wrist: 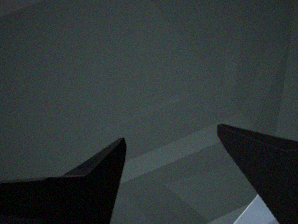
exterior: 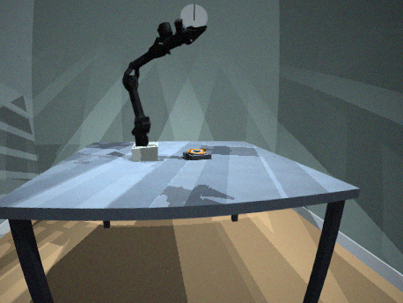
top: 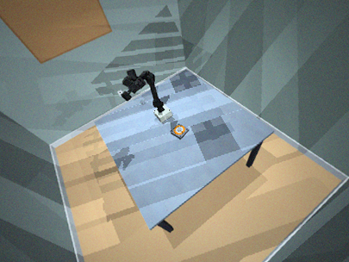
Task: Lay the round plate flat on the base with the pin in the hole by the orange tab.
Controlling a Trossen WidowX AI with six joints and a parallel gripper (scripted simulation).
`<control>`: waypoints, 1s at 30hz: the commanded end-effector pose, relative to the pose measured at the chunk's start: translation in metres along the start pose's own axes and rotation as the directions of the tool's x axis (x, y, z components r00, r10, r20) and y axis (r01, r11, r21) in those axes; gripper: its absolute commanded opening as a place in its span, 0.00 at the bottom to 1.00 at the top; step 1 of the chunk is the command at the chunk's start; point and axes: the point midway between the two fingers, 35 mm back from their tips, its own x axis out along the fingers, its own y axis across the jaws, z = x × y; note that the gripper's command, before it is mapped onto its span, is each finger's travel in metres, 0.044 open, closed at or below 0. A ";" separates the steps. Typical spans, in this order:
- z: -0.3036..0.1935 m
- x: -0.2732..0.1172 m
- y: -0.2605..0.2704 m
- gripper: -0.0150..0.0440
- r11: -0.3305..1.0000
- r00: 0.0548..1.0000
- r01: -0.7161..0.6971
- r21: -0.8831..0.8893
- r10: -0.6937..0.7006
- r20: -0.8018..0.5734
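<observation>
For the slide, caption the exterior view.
Arm raised high, open gripper far above the orange plate on its base.

Top cam looking down from far; exterior cam facing table [exterior: 185, 185] low, near edge; both sharing it; wrist cam facing wall.

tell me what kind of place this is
Probably a bare test room for robot work, not a home or a shop. A lone table stands on a wood floor between plain grey walls. On it are only the arm, its gripper open high up, and a small plate.
</observation>
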 end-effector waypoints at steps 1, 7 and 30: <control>-0.005 0.002 0.000 0.89 1.000 1.000 0.002 0.002 -0.002 -0.011; -0.110 0.032 -0.013 0.62 0.998 0.958 0.059 0.006 -0.055 -0.282; -0.472 -0.086 -0.011 0.25 0.944 0.067 -0.150 -0.296 -0.289 -0.955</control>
